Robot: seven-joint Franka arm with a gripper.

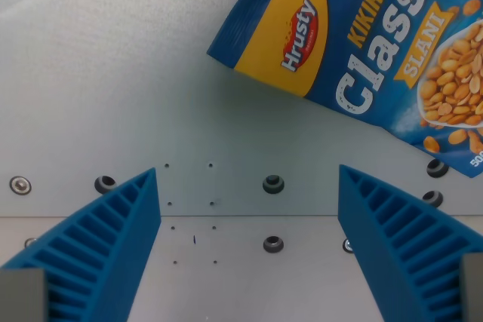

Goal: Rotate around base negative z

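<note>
Hovering open over the grey surface (113,96), the hand (249,209) holds nothing.
Its two blue ribbed fingers (106,239) stand wide apart; the blue peanut bag (362,43) lies tilted, far and to the right, well clear of them.

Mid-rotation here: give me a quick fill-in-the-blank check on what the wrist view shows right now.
1. The tool has its two blue fingers spread ____.
2. Between the fingers there is only bare ____.
3. The peanut bag lies in the wrist view's upper ____.
4. The brand on the bag's yellow patch reads ____.

Missing words: open; table; right; Hrusty
</note>
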